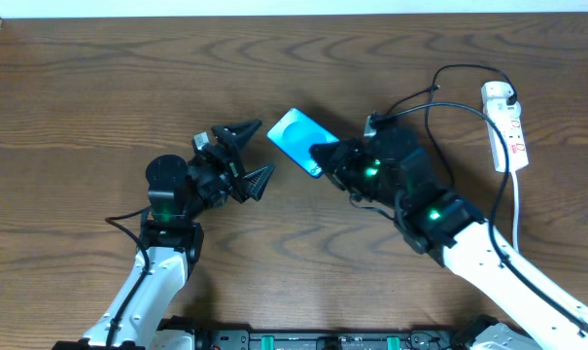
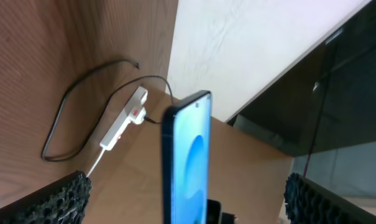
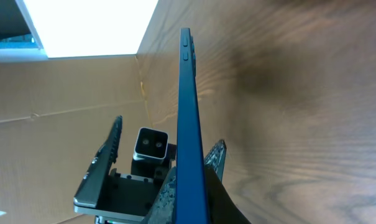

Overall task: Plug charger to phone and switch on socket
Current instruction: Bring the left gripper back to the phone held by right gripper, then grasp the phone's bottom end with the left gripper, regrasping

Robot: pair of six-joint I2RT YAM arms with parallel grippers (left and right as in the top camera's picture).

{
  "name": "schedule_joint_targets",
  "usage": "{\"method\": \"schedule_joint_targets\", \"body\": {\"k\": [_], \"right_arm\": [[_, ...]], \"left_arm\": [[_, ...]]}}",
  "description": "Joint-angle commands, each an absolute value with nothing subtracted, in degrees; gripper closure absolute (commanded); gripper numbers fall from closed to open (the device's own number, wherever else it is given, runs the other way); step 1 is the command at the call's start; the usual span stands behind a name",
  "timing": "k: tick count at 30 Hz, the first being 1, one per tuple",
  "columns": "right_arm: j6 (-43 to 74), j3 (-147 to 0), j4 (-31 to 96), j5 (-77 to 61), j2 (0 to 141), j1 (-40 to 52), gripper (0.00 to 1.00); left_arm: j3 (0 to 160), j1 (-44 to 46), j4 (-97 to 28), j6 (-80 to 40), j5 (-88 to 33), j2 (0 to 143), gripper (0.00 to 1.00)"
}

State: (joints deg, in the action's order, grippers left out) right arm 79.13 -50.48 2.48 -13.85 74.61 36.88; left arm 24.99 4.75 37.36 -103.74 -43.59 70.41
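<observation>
**A:** Where's the phone [image 1: 294, 138]?

**B:** Mid-surface [image 1: 99, 78], its lower end clamped in the right gripper [image 1: 325, 157]. The left gripper [image 1: 249, 156] gapes empty at its 9 o'clock.

**A:** And the socket [image 1: 508, 126]?

**B:** At the phone's 3 o'clock, with the charger [image 1: 508, 96] cable looping beside it.

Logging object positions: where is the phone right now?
In the overhead view the phone is near the middle of the table, one end clamped in the jaws of the right gripper, with the open left gripper just to its left.
</observation>
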Motion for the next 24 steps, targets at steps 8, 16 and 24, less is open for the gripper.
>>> {"method": "schedule_joint_targets", "body": {"k": [8, 16, 24], "right_arm": [[88.3, -50.6, -3.3, -14.1, 80.3, 40.1, 0.99], [93.8, -50.6, -3.5, -20.3, 80.4, 40.1, 0.99], [96.9, -50.6, -3.7, -24.7, 80.4, 40.1, 0.99]], "left_arm": [[25.5, 7.7, 37.6, -105.7, -39.1, 70.5, 0.26], [25.5, 7.7, 37.6, -104.6, -37.9, 70.5, 0.43], [25.5, 7.7, 37.6, -103.1, -37.9, 70.5, 0.51]]}}
